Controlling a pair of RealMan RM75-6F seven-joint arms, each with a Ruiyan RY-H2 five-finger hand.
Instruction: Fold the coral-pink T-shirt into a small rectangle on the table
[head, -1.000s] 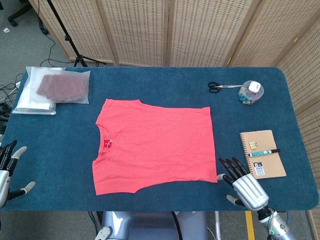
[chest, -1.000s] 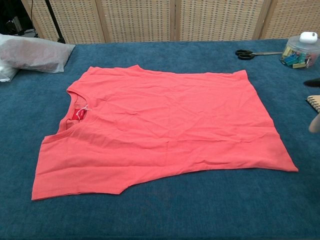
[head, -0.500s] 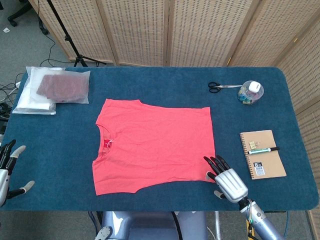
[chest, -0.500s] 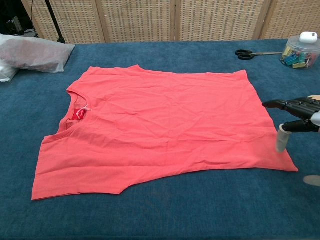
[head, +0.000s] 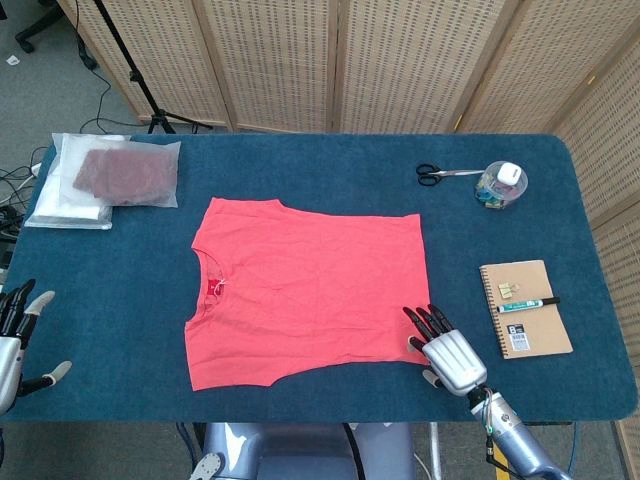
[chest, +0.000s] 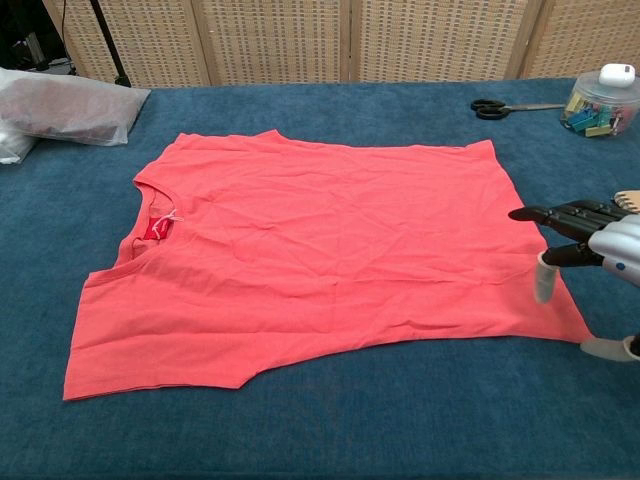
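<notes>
1. The right hand hovered at the near right corner of the coral-pink T-shirt, its dark fingers spread flat over the hem and holding nothing; whether they touched the cloth could not be told.
2. The left hand sat at the table's near left edge, well apart from the shirt, fingers apart and empty.
3. The T-shirt lay flat and unfolded in the middle of the table, its neck opening toward the robot's left, the thin knit faintly creased, with a small red tag and white string at the collar.
4. A round clear plastic tub stood at the far right, holding small coloured clips, with a white object on top.
5. A clear plastic bag at the far left held folded dark red cloth and rested on a flat white packet.
6. Black-handled scissors lay just beside the tub.
7. A kraft-brown spiral notebook lay to the right, a pen across its cover.
8. The tabletop was covered in a napped, deep blue fabric.
</notes>
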